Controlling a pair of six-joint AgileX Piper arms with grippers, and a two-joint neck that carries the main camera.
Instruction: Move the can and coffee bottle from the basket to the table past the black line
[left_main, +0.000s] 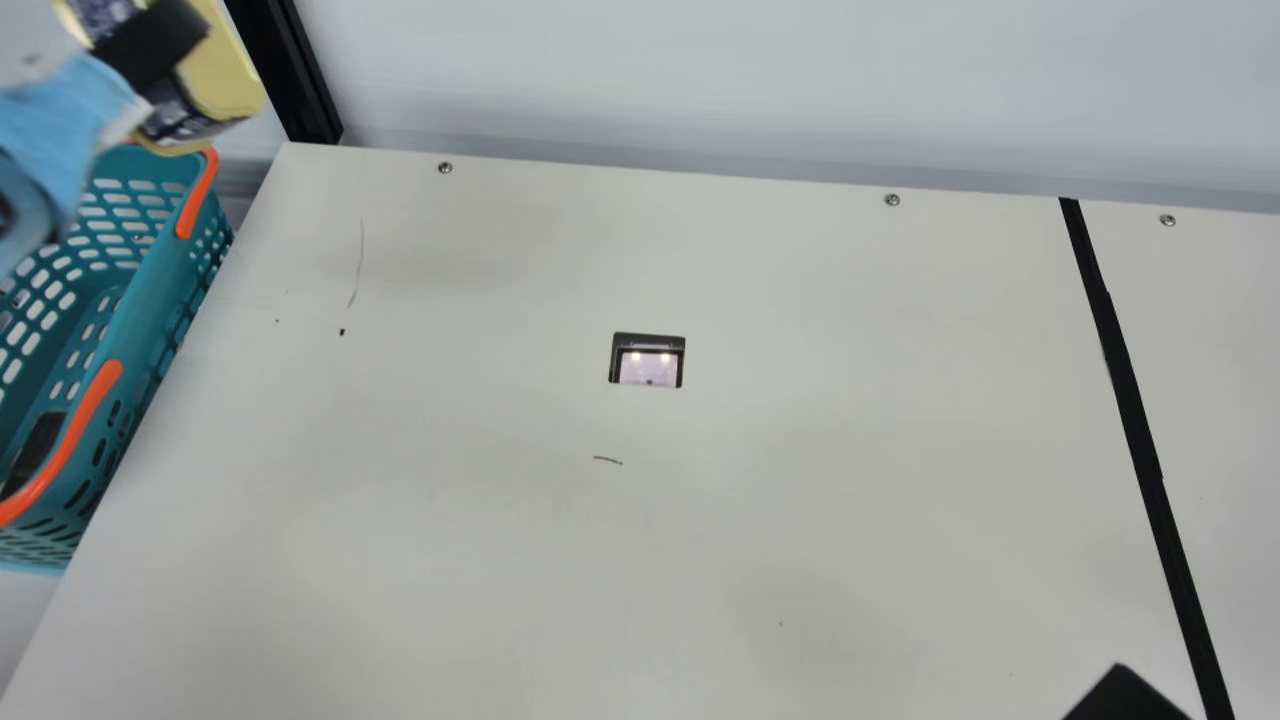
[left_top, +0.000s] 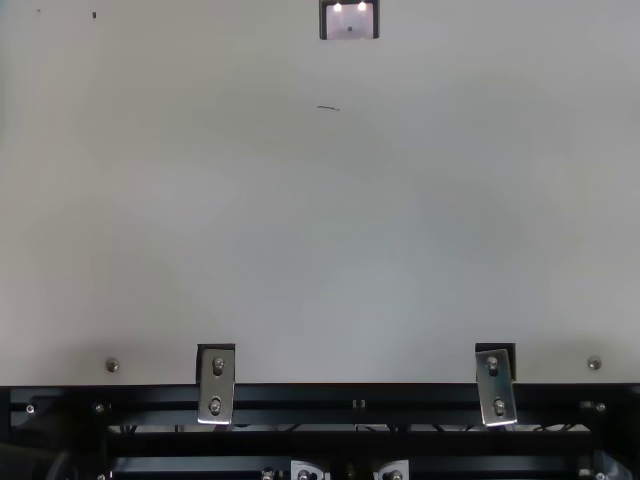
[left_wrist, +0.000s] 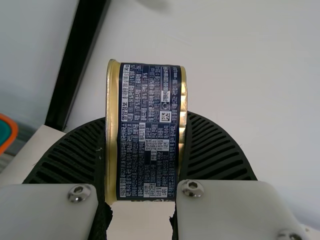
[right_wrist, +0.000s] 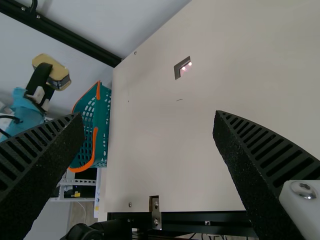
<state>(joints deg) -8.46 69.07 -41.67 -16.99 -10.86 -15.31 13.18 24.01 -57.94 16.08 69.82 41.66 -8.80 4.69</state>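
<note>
Beside the left edge of the cream surface (left_main: 640, 550), where we log the container first, sits a teal basket (left_main: 142, 300) with slotted walls and orange handles (left_main: 85, 412). Its near end holds a dark item (left_main: 38, 445), partly hidden by the handle; we cannot tell whether that is the coffee bottle. The can (left_main: 232, 80) is out of the basket, up in the air near the basket's far end in the main view, gripped by the left gripper (left_main: 160, 42). From the left wrist view we note its jaws closed against both sides of the can, ribbed pads pressed to the gold edges, the dark blue printed label between them. In the right wrist view we find can and basket apart, the can tilted. The right gripper (left_main: 1125, 697) shows as a dark tip low at the main view's right, over the surface; its own wrist view gives us jaws spread wide. We record the black line (left_main: 1128, 390) running down the right part of the surface, well apart from the can, which is on the basket's side of it. Between basket and line we mark a small dark-framed panel (left_main: 648, 367) in the surface.
</note>
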